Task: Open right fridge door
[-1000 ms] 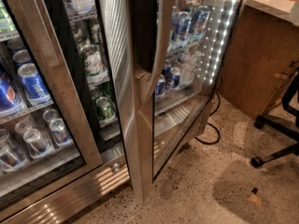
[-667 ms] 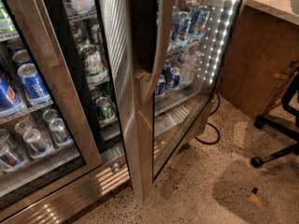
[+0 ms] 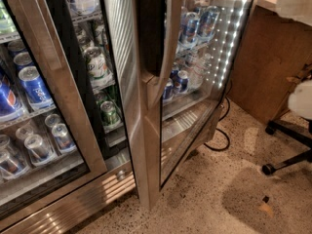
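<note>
Camera view, right fridge door at centre frame, swung partly open, its long steel handle in the upper middle, left door with blue cans behind its glass, office chair at right edge, claw's fingertips in frame at right edge, grip open.

You had two steel-framed glass doors in front of you: the right fridge door, standing open, and the left door, shut. You could count one long bar handle, on the right fridge door. Behind the left door, two blue Pepsi cans stood on one shelf. In the gap between the doors, two green cans showed clearly, and the rest were too crowded to count. The floor carried one black cable, one small scrap and one office chair showing two castors. The gripper's fingertips were in view at the right edge.
</note>
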